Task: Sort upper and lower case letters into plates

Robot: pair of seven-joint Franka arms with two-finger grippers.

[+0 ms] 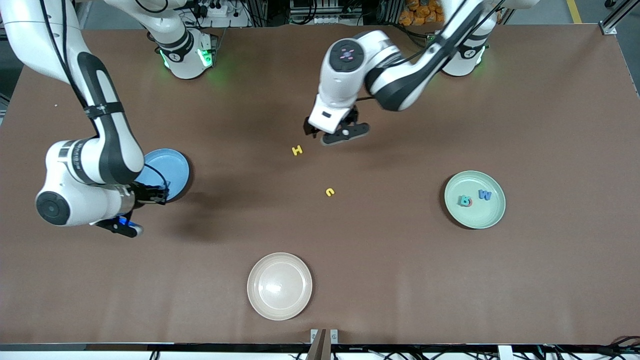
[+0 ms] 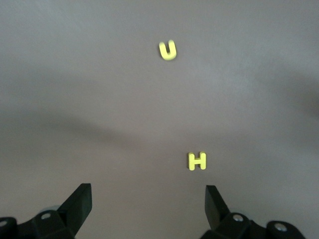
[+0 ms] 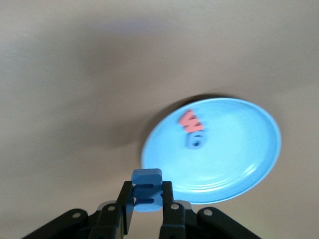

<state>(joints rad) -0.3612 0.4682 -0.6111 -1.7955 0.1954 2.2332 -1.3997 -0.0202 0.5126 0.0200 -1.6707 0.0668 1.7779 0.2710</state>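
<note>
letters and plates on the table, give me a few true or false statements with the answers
1. The right gripper is shut on a blue letter. True.
2. The yellow H lies in the green plate. False: it lies on the bare table, below the open left gripper.
3. The blue plate holds a red letter. True.
4. The beige plate holds two letters. False: it holds none.
5. The yellow u is nearer to the front camera than the H. True.
</note>
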